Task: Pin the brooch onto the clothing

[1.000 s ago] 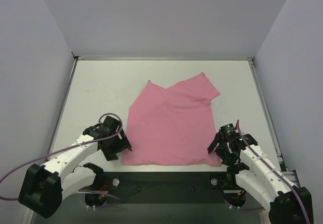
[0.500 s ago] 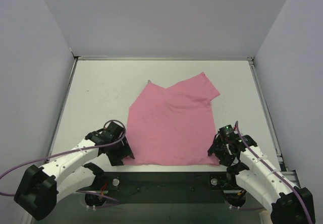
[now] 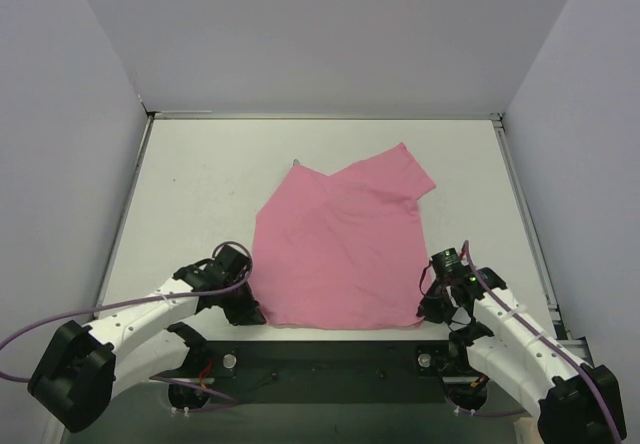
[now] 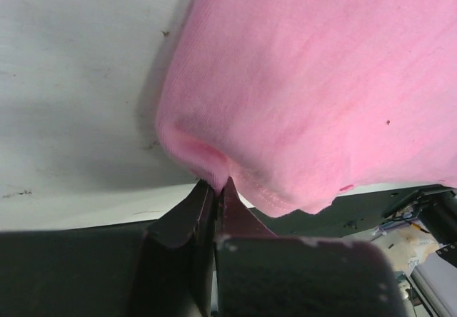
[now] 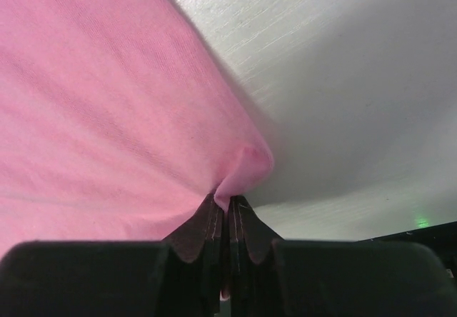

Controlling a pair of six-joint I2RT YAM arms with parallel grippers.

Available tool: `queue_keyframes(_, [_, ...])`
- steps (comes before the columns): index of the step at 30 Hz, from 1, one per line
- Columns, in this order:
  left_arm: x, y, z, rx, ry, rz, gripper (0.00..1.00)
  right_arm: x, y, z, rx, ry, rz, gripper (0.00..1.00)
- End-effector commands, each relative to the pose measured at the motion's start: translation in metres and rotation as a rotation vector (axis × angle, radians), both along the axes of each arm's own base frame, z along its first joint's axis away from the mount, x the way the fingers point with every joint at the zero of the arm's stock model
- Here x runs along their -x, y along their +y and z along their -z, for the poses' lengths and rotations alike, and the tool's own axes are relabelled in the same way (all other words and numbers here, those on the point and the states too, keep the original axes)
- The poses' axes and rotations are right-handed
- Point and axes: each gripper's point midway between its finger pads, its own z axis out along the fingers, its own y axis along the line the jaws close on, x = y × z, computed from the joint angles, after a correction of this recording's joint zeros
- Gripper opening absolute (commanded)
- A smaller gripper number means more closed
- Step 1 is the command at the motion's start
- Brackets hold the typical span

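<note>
Clothing (image 3: 338, 254): pink, spread flat, near corners puckered | left pincer (image 4: 216, 183), right pincer (image 5: 228, 201): each clamped on a corner

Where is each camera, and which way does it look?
Top: above and behind the robot, looking down at the table and shirt; left arm and right arm show.
Left wrist: looks along the left hand, shut on a near shirt corner.
Right wrist: looks along the right hand, shut on the other near corner.
Shared: all see the shirt.
</note>
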Motion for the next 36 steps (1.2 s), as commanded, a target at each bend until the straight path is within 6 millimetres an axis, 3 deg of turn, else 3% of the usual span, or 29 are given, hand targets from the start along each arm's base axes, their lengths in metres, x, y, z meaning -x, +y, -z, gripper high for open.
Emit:
queue_keyframes(1, [-0.005,0.011,0.009,-0.061,-0.052,0.017,0.0,0.009,0.001,-0.002,0.006,0.047,-0.058,0.0])
queue_keyframes(6, [-0.034,-0.005,-0.017,-0.038,-0.158,0.095,0.0,-0.021,0.01,-0.032,-0.002,-0.058,-0.133,0.0])
queue_keyframes(8, [-0.046,-0.007,-0.027,-0.054,-0.206,0.137,0.0,-0.042,0.013,-0.053,0.006,-0.138,-0.16,0.0])
queue_keyframes(12, [-0.095,-0.016,-0.068,-0.099,-0.376,0.182,0.0,-0.084,0.02,-0.097,0.027,-0.301,-0.209,0.0])
queue_keyframes(13, [-0.113,-0.024,-0.093,-0.086,-0.452,0.198,0.0,-0.092,0.019,-0.106,0.046,-0.329,-0.212,0.0])
queue_keyframes(14, [-0.125,-0.023,-0.105,-0.105,-0.494,0.196,0.0,-0.107,0.023,-0.126,0.045,-0.379,-0.218,0.0])
queue_keyframes(16, [-0.151,-0.024,-0.13,-0.121,-0.582,0.195,0.0,-0.126,0.023,-0.146,0.074,-0.446,-0.243,0.0])
queue_keyframes(17, [-0.17,-0.029,-0.158,-0.099,-0.654,0.177,0.0,-0.135,0.025,-0.153,0.087,-0.464,-0.25,0.0])
queue_keyframes(18, [-0.181,-0.031,-0.172,-0.087,-0.694,0.177,0.0,-0.149,0.029,-0.178,0.087,-0.531,-0.266,0.0])
queue_keyframes(19, [-0.197,-0.029,-0.191,-0.069,-0.756,0.179,0.0,-0.156,0.031,-0.188,0.091,-0.555,-0.277,0.0])
queue_keyframes(20, [-0.214,-0.03,-0.229,-0.044,-0.839,0.153,0.0,-0.164,0.032,-0.195,0.099,-0.563,-0.283,0.0])
queue_keyframes(21, [-0.223,-0.032,-0.243,-0.021,-0.862,0.155,0.0,-0.178,0.037,-0.225,0.088,-0.638,-0.28,0.0])
queue_keyframes(23, [-0.243,-0.023,-0.281,0.003,-0.935,0.125,0.0,-0.194,0.043,-0.25,0.09,-0.688,-0.3,0.0])
queue_keyframes(24, [-0.254,-0.023,-0.316,0.022,-1.007,0.109,0.0,-0.2,0.046,-0.265,0.08,-0.716,-0.304,0.0])
queue_keyframes(25, [-0.259,-0.021,-0.337,0.026,-1.051,0.103,0.0,-0.209,0.051,-0.301,0.062,-0.798,-0.306,0.0])
queue_keyframes(26, [-0.265,-0.018,-0.354,0.019,-1.09,0.091,0.0,-0.216,0.056,-0.313,0.052,-0.821,-0.315,0.0])
queue_keyframes(27, [-0.267,-0.017,-0.391,0.028,-1.16,0.081,0.0,-0.219,0.058,-0.329,0.041,-0.854,-0.317,0.0])
queue_keyframes(28, [-0.268,-0.016,-0.406,0.021,-1.195,0.085,0.0,-0.221,0.064,-0.366,0.002,-0.935,-0.327,0.0])
queue_keyframes(29, [-0.267,-0.017,-0.421,0.028,-1.228,0.095,0.0,-0.223,0.066,-0.379,0.002,-0.966,-0.344,0.0])
queue_keyframes(30, [-0.265,-0.016,-0.453,0.041,-1.296,0.092,0.0,-0.222,0.068,-0.397,-0.006,-1.006,-0.352,0.0])
queue_keyframes(31, [-0.263,-0.015,-0.466,0.036,-1.333,0.101,0.0,-0.219,0.065,-0.423,-0.007,-1.069,-0.348,0.0])
queue_keyframes(36, [-0.234,-0.002,-0.534,0.036,-1.525,0.106,0.0,-0.196,0.052,-0.479,0.018,-1.236,-0.36,0.0])
